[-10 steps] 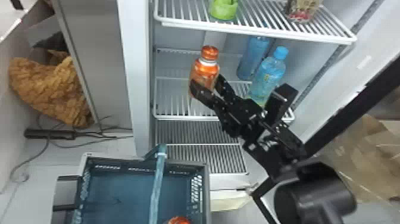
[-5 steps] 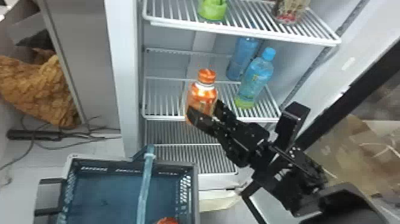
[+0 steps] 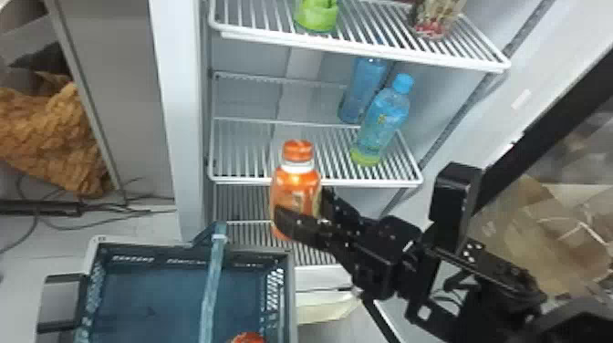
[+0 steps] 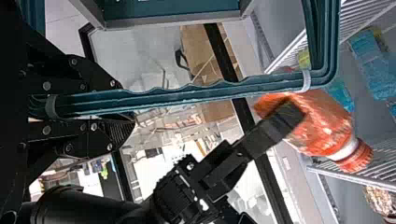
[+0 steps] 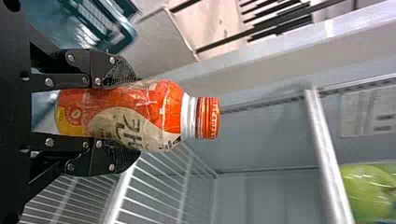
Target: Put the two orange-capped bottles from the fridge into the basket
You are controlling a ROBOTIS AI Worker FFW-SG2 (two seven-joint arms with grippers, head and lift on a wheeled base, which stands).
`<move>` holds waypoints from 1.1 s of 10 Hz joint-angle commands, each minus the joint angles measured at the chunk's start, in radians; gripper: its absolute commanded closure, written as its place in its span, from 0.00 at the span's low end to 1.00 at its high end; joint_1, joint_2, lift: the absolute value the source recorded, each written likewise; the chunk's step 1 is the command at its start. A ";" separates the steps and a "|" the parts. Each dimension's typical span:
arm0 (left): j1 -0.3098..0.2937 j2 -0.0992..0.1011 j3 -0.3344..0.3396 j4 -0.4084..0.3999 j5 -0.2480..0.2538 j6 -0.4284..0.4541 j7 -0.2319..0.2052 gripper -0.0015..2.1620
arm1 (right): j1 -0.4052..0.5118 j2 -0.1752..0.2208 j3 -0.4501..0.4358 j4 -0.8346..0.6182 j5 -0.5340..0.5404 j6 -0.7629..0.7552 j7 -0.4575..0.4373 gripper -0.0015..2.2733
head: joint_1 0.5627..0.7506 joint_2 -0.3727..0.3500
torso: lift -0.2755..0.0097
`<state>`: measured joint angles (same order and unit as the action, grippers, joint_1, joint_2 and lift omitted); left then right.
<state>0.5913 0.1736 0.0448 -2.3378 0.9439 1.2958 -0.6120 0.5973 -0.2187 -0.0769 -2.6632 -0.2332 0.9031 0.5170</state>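
1. The right tool (image 5: pixel 133 116) has carried the orange-capped bottle (image 3: pixel 296 187) forward and down: a second ago it was over the middle shelf (image 3: pixel 355 183); now, in the head view, it overlaps that shelf's front edge, roughly upright and nearer the basket (image 3: pixel 273 296).
2. Its two fingers pinch the bottle's body from both sides, with the cap free; the hold looks secure.
3. The left tool (image 4: pixel 128 106) has its fingers closed about the basket handle (image 4: pixel 187 95), which should steady the basket.
4. An orange top (image 3: pixel 248 338) shows inside the basket, probably the other bottle, so this looks like the last transfer.
5. Next, the bottle likely needs to go sideways over the rim, then down; it could knock the handle spanning the opening.
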 commanded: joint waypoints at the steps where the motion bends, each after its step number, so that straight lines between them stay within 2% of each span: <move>1: -0.002 0.001 -0.001 0.000 -0.003 0.000 0.000 0.56 | 0.011 -0.001 -0.007 -0.060 -0.002 0.130 0.012 0.39 | 0.70 0.12 | 0.14; 5: -0.005 0.004 -0.005 0.000 -0.003 0.000 0.002 0.56 | -0.008 -0.015 0.011 -0.163 -0.042 0.466 0.014 0.39 | 0.70 0.11 | 0.14; 9: -0.010 0.006 -0.009 0.000 -0.005 0.000 0.002 0.56 | -0.109 -0.034 0.067 -0.016 -0.072 0.545 0.080 0.39 | 0.70 0.14 | 0.14; 11: -0.010 0.006 -0.009 0.000 -0.005 0.000 0.002 0.56 | -0.195 -0.047 0.129 0.127 -0.076 0.577 0.141 0.39 | 0.70 0.17 | 0.14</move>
<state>0.5816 0.1798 0.0359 -2.3378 0.9393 1.2965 -0.6105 0.4324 -0.2616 0.0303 -2.5823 -0.3071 1.4660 0.6523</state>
